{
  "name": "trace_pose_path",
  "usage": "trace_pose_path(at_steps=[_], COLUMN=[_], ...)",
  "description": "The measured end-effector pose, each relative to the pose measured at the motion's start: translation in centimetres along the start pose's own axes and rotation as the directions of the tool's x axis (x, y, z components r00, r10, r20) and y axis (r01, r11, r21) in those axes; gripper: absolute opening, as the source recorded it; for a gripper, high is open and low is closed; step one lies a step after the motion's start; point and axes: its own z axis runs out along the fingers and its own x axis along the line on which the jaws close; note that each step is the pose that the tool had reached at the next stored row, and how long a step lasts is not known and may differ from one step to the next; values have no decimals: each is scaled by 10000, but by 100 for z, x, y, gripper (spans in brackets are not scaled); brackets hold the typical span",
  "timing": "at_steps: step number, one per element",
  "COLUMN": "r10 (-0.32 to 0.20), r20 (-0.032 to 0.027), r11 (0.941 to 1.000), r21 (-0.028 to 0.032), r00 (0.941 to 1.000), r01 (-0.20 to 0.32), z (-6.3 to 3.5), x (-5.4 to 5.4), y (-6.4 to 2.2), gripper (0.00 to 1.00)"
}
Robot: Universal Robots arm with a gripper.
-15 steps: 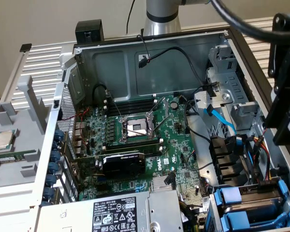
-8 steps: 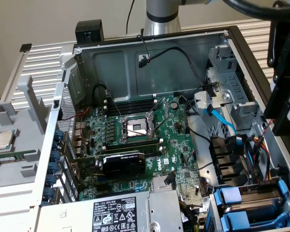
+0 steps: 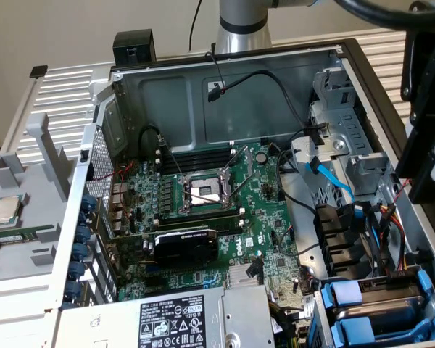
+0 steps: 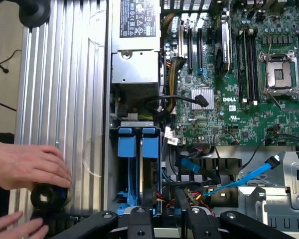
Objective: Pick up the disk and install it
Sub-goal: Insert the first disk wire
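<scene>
Two blue carrier frames (image 4: 138, 149) stand side by side in the drive bay at the case's corner, also seen at the exterior view's lower right as blue carrier frames (image 3: 362, 312). The disk's grey body and label are hidden. My gripper (image 4: 164, 211) hangs above that bay, fingers (image 4: 183, 204) apart with only wires and the bay showing between them. In the exterior view my gripper (image 3: 424, 181) is a black shape over the right wall of the case.
The open case holds the motherboard (image 3: 203, 217) with its processor socket (image 4: 281, 74), a silver power supply box (image 3: 181, 322) and a blue cable (image 4: 249, 179). A person's hands (image 4: 25, 167) rest on the ribbed surface beside the case, around a black round part (image 4: 44, 196). A small processor chip (image 3: 3, 210) lies on the left.
</scene>
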Motion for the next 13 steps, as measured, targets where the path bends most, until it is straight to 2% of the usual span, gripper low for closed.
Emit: trace_pose_path(at_steps=[5, 8, 10, 13], r10=[1, 6, 10, 19], r20=[-1, -8, -28, -91], r11=[10000, 10000, 10000, 10000], r21=[4, 67, 94, 97], r00=[10000, 10000, 10000, 10000], r01=[-1, -6, -10, -18], z=[0, 7, 13, 22], x=[-1, -4, -9, -19], y=[7, 56, 98, 146], gripper=[31, 31, 31, 31])
